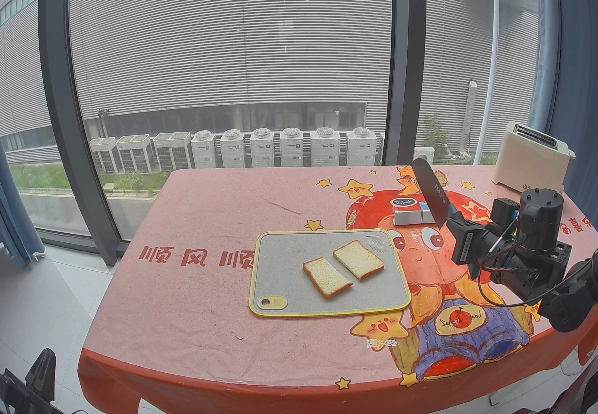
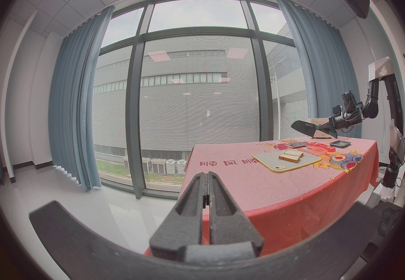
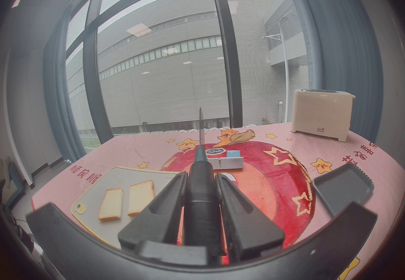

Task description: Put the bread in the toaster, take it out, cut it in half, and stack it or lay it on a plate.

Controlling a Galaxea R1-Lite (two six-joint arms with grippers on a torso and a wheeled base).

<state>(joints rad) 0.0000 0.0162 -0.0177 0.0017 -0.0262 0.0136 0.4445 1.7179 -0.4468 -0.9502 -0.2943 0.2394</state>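
Head view, bread: near half and far half lie flat and close side by side on the cutting board; cut looks done.
Long axis: each half runs diagonally, far-left to near-right.
Bread from right claw: to my left and lower, well apart.
Right claw: pinching the knife by its handle, raised off the table, blade pointing away from me, roughly over the knife holder.
Plate: dark tray on my right, nearer me than the toaster, so on the opposite side of the claw from the bread.
Left claw: pressed together, low off the table's near-left corner, far from the bread.
Nearer arm: right, but it's occupied; I judge the knife goes down first, then the halves go rightward to the plate.
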